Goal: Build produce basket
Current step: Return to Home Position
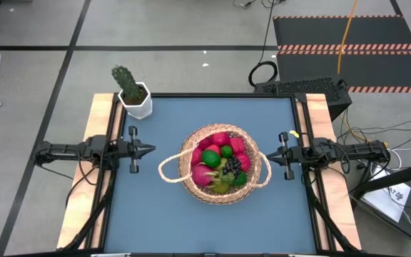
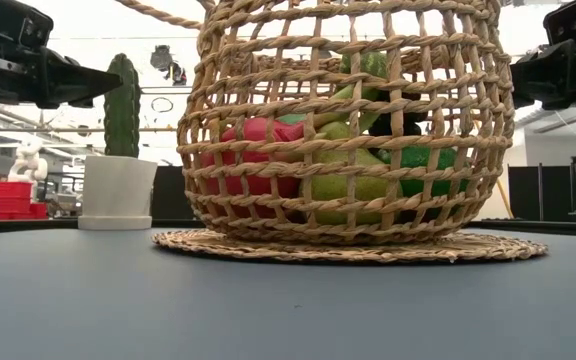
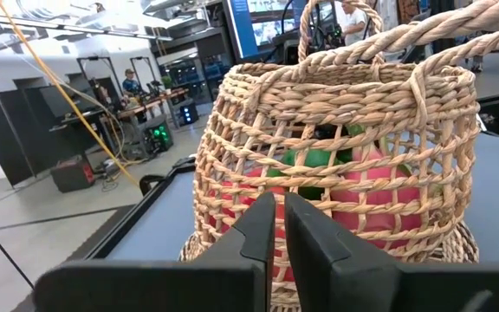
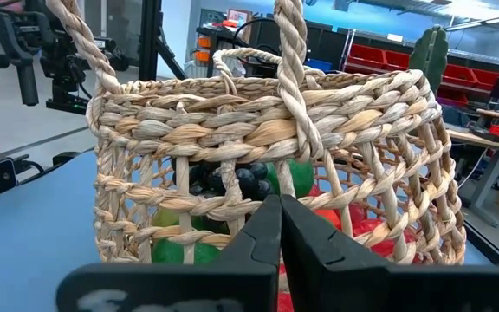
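Wicker basket (image 1: 190, 185) sits in the middle of the table (image 1: 155, 214), the produce (image 1: 220, 163) heaped inside. The left gripper (image 1: 148, 150) and right gripper (image 1: 266, 154) flank it, fingers pinched together on nothing. Filling looks finished, so the arms probably need only settle at home.

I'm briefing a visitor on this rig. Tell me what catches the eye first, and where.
The woven basket, heaped with red, green and dark produce, sits between the left gripper and right gripper, both shut and empty. A potted cactus stands at a corner of the table, upper left in the high view.
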Controlling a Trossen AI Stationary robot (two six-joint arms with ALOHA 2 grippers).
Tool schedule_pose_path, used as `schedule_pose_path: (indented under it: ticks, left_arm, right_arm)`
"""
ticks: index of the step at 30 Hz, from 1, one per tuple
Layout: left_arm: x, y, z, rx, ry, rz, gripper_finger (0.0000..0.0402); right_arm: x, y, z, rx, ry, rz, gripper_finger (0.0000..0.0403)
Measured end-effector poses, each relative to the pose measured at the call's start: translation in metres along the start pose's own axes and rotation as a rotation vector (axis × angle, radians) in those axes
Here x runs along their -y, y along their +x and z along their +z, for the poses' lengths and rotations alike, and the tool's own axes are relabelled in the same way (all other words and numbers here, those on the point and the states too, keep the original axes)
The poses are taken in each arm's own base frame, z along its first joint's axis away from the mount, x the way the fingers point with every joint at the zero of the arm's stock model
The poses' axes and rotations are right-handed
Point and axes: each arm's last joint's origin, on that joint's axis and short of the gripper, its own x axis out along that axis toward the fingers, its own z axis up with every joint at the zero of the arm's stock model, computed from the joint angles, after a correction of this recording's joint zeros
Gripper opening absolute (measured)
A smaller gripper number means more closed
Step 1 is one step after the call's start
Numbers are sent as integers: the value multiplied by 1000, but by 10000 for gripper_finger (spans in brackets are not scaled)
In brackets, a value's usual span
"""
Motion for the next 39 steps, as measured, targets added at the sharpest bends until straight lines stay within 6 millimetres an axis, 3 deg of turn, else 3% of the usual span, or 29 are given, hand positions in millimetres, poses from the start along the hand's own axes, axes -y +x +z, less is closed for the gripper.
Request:
schedule_pose_path:
  ticks: [39]
  left_arm:
    - [0,0,0,1,0,0,37]
  right_arm:
    - [0,0,0,0,0,0,0]
